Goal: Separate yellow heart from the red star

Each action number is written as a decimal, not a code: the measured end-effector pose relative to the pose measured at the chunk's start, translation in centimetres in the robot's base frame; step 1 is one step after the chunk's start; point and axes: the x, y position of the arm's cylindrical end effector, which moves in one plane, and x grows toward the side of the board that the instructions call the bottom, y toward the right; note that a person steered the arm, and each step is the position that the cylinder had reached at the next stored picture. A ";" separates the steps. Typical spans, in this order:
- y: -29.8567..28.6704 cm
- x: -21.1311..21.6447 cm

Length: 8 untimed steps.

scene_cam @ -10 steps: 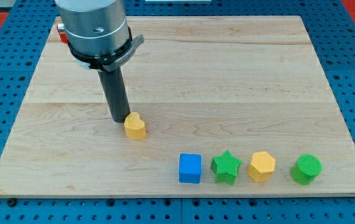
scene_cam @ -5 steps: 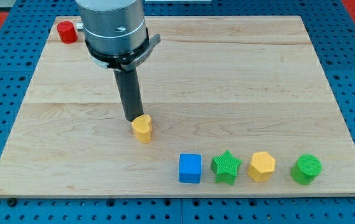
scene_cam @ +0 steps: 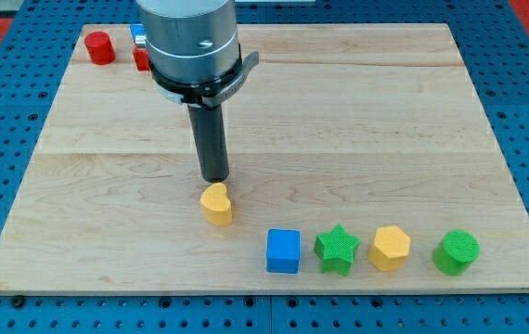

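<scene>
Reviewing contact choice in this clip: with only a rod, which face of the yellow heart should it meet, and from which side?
No grip is possible, only a push. My tip sits just above the yellow heart in the view, so its upper face is likely best, met centrally. Pushing toward the view's bottom probably carries it farther from the red block half hidden at top left.

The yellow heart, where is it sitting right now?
The yellow heart lies left of the board's centre, toward the view's bottom, just below my tip and up-left of the blue cube.
</scene>
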 end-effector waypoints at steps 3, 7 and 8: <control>-1.3 3.6; -1.6 7.4; -1.6 6.3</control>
